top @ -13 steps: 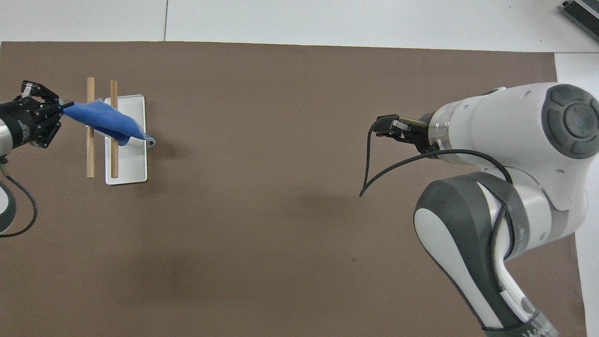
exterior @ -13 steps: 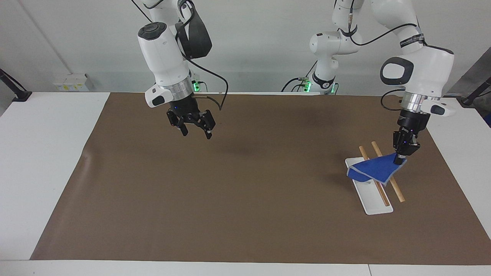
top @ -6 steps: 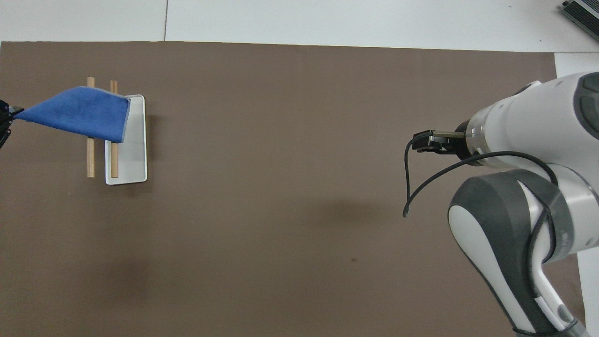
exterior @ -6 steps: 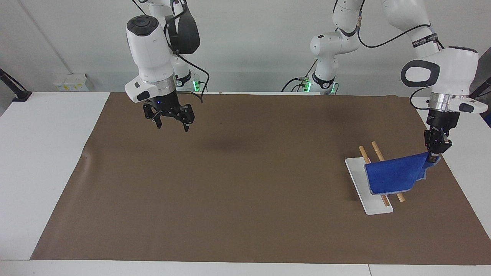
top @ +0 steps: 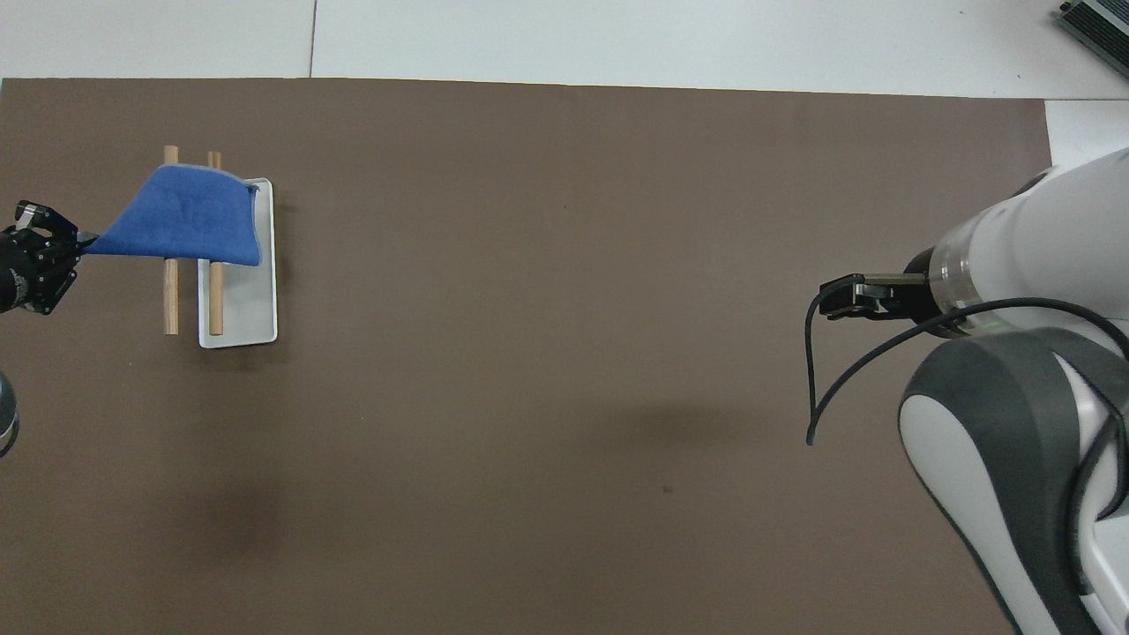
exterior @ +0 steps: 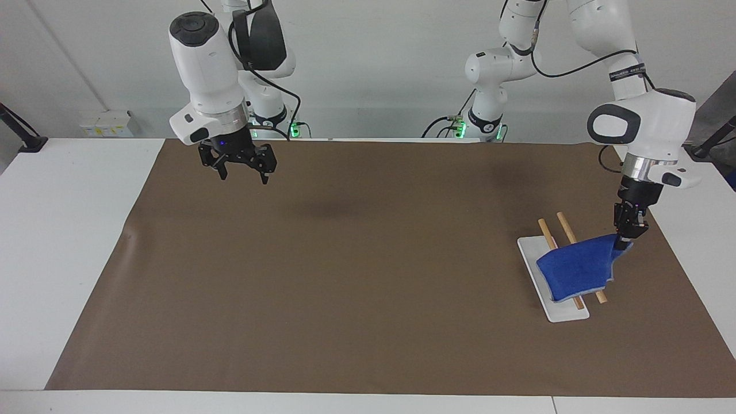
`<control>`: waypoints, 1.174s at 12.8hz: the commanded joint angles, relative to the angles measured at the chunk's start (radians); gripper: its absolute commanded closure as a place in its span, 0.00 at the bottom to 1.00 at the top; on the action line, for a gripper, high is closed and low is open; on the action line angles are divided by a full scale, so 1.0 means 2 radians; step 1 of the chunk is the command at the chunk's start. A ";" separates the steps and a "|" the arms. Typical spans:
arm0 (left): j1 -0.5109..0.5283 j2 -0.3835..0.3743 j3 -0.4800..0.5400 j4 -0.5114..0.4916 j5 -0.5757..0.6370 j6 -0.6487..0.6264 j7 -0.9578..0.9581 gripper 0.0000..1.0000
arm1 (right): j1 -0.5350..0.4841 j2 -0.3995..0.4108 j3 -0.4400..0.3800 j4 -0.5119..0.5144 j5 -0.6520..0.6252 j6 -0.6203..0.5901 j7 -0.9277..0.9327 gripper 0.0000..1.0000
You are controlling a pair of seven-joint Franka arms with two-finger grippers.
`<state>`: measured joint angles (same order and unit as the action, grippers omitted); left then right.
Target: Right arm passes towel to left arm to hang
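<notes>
**A:** Where does your job stand right now?

**B:** The handover looks done, going by how things lie. Your left tool [exterior: 627,234] is pinching one corner of the towel [exterior: 578,267], fingertips pressed together on the cloth. The rest of the towel drapes over the two wooden rods [exterior: 566,230] of the rack, at the left arm's end of the bench [exterior: 345,287], with its lower edge hanging over the white base tray [exterior: 560,313].

**A:** And your right arm?

**B:** Your right tool [exterior: 241,167] hangs in the air over the brown mat [exterior: 345,259] near the right arm's end, jaws spread wide and holding nothing — it is still moving away, and I'd judge its part is over.

**A:** So what's left for you?

**B:** Only the end of the hang, as I read it. The towel lies across both rods, but it is pulled up at the held corner, so it sits skewed and stretched toward the tool, not settled. You'd want to bring that corner down beside the outer rod, let go, and lift clear. Watch the release — more cloth seems to lie on the tray side, so it could slide off that way once freed.
</notes>
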<state>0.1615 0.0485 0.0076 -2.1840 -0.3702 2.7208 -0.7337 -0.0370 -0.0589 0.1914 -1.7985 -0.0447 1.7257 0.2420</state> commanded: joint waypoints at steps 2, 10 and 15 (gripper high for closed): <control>-0.001 -0.006 0.003 -0.015 -0.007 0.014 0.012 0.73 | -0.018 -0.032 0.006 -0.022 -0.004 -0.018 -0.033 0.00; 0.032 0.009 0.008 0.098 0.001 -0.117 0.009 0.11 | 0.011 -0.005 -0.031 0.039 0.011 0.002 -0.032 0.00; 0.030 -0.034 0.008 0.212 0.113 -0.335 0.012 0.11 | 0.027 0.012 -0.058 0.062 0.012 -0.013 -0.033 0.00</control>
<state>0.2170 0.0217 0.0282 -1.8319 -0.2225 2.2052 -0.7227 0.0206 -0.0616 0.0817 -1.7176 -0.0406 1.7287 0.2033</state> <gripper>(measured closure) 0.106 0.000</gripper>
